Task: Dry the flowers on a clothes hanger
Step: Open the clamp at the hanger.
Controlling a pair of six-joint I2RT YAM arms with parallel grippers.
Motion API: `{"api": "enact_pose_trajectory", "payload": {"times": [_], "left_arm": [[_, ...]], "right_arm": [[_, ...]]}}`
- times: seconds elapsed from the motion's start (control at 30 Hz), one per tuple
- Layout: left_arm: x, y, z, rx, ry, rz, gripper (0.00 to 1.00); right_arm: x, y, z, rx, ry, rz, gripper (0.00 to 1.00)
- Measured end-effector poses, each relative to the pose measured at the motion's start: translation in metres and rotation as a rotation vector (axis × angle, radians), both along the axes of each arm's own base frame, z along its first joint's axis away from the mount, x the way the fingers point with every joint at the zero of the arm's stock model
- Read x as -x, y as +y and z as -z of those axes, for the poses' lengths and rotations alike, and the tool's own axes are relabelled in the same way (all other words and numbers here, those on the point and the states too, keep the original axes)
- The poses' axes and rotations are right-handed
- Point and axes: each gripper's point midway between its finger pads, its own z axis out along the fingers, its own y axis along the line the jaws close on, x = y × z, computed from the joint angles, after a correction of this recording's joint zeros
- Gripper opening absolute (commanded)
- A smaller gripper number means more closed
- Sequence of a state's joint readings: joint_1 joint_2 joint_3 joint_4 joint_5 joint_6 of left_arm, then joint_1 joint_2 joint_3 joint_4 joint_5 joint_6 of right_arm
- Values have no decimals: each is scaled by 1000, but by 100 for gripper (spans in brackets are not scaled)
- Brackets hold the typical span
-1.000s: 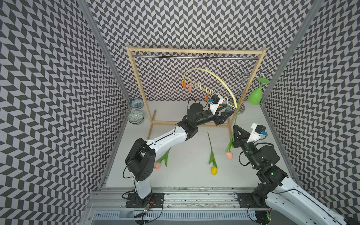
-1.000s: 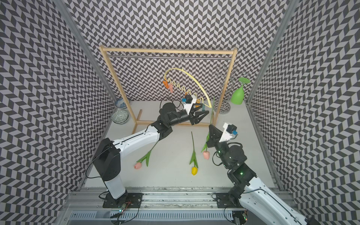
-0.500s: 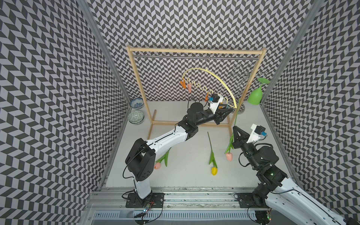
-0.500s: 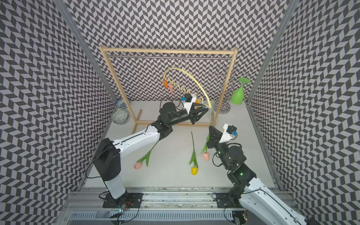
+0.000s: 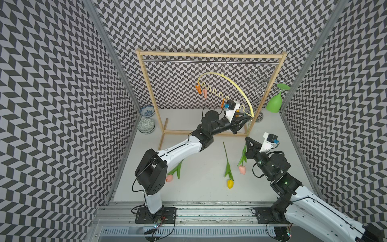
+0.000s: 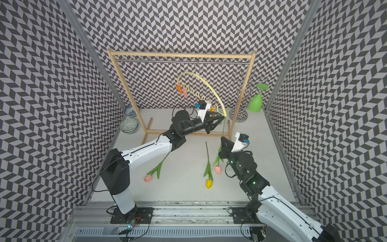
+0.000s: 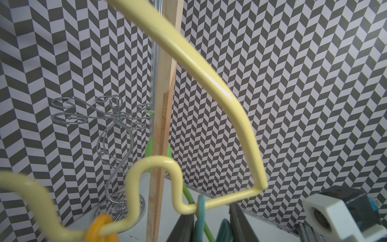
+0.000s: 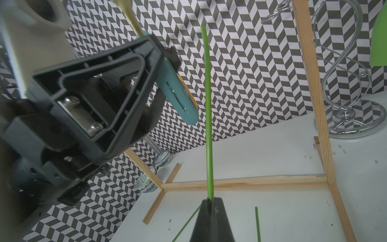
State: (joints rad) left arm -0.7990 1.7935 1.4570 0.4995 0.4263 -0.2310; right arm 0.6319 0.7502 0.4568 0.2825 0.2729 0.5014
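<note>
Chevron-patterned walls (image 5: 62, 83); arched plastic hanger (image 7: 209, 78); right tool (image 8: 211, 201) pinches thin stem (image 8: 207, 104).

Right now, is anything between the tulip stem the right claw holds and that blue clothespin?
Nothing visible. The tulip stem rises from the right gripper right beside the blue clothespin, which the left gripper grips on the clothes hanger; only air separates them.

Tilted yellow hanger (image 7: 217, 86); pink tulip (image 5: 242, 169) head-down below (second pink tulip (image 5: 169, 178), yellow tulip (image 5: 230, 183) flat)
</note>
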Motion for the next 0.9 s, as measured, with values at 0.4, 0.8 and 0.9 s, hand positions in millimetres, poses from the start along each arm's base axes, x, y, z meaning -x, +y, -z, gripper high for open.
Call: {"api": "enact_pose_trajectory", "payload": {"times": [0.4, 0.8, 0.9], "left_arm": [[2, 2, 1, 39, 64, 13, 25], [6, 6, -5, 74, 92, 21, 25], [8, 9, -12, 86, 89, 25, 25]], "right_arm": [[-11, 7, -27, -149, -95, -69, 0], [-12, 7, -34, -210, -129, -88, 0], [-17, 5, -28, -202, -114, -69, 0]]}}
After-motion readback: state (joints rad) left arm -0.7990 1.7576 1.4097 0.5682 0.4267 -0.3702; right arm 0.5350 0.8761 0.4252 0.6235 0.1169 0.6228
